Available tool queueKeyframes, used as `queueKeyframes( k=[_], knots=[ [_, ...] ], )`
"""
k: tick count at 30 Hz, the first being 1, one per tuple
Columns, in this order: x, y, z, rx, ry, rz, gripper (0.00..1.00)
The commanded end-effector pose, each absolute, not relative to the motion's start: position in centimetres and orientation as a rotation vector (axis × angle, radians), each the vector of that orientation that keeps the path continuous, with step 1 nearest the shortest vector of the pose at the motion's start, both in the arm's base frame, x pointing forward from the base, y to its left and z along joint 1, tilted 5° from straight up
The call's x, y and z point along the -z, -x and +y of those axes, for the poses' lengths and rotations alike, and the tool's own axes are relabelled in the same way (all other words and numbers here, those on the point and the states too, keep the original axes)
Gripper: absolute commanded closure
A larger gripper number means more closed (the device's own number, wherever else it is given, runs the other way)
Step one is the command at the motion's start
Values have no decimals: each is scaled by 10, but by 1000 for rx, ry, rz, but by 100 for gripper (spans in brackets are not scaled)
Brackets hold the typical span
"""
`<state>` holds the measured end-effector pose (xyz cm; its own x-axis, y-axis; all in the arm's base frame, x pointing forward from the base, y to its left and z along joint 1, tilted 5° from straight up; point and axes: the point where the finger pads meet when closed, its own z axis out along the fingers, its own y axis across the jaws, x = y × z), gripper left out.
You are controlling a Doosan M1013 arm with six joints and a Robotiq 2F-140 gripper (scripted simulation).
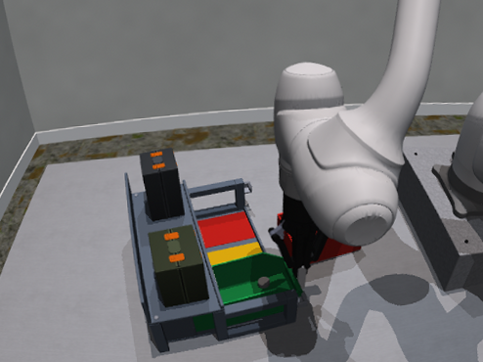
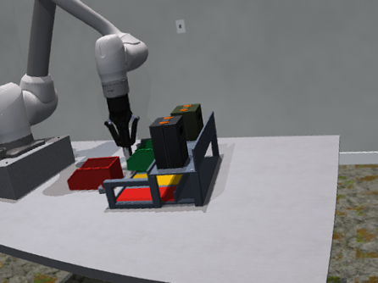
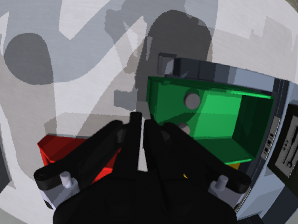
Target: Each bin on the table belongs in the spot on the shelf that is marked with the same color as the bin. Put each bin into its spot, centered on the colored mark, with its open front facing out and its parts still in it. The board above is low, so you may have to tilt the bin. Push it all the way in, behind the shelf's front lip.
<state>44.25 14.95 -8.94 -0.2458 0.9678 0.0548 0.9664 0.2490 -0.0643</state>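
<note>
grey wall [image 1: 167,57] [image 2: 266,51] behind; no label legible.

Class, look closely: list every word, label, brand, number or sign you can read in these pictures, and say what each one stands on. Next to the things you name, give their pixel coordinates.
No word, brand or number can be read.
Label beside the green bin [image 1: 240,290] [image 2: 142,160] [image 3: 220,112]: barcode-like stripes [image 3: 270,138], too small to read.
Dark panel [image 3: 289,155] at the wrist view's right edge: pale markings, too blurred to name.
Arm [image 1: 311,89] [image 2: 111,63]: a tiny dark mark near the wrist in the exterior view, unreadable.
</note>
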Motion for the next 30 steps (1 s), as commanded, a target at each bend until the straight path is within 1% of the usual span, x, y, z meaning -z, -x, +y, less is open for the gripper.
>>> queueKeyframes(
  k=[1, 30],
  knots=[
    [89, -443, 150, -26, 1876, -2416, 90],
    [91, -462, 154, -26, 1876, -2416, 90]
  ],
)
